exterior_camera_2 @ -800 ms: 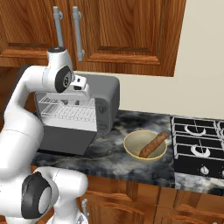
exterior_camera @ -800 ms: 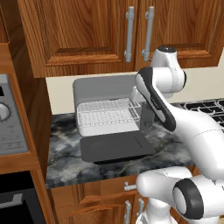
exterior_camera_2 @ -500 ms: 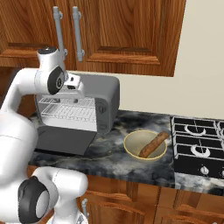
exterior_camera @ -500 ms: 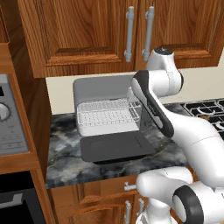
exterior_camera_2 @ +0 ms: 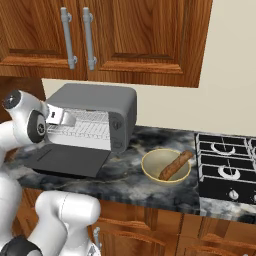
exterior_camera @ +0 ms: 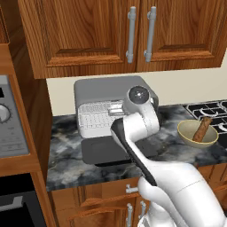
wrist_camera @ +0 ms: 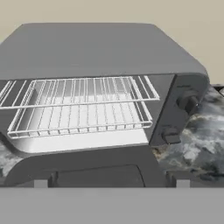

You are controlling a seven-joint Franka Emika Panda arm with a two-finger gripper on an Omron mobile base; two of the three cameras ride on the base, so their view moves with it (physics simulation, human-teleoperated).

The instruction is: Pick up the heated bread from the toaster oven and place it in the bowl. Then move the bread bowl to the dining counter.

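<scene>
The grey toaster oven stands on the marbled counter. Its dark door is dropped open and its wire rack is bare. My gripper hovers open just in front of the rack, above the door, with nothing between its fingertips. To the right of the oven sits the olive-yellow bowl. A brown stick of bread lies in it, leaning on the rim. The dining counter is out of view.
A black stove adjoins the bowl on the right. Wooden wall cabinets hang over the oven. A built-in silver oven with a dial stands in a wood column at the left. Bare marbled counter lies before the bowl.
The arm has swung left and lower, bringing the hand down in front of the oven rack. In the left base view the bowl with the bread has come out from behind it.
</scene>
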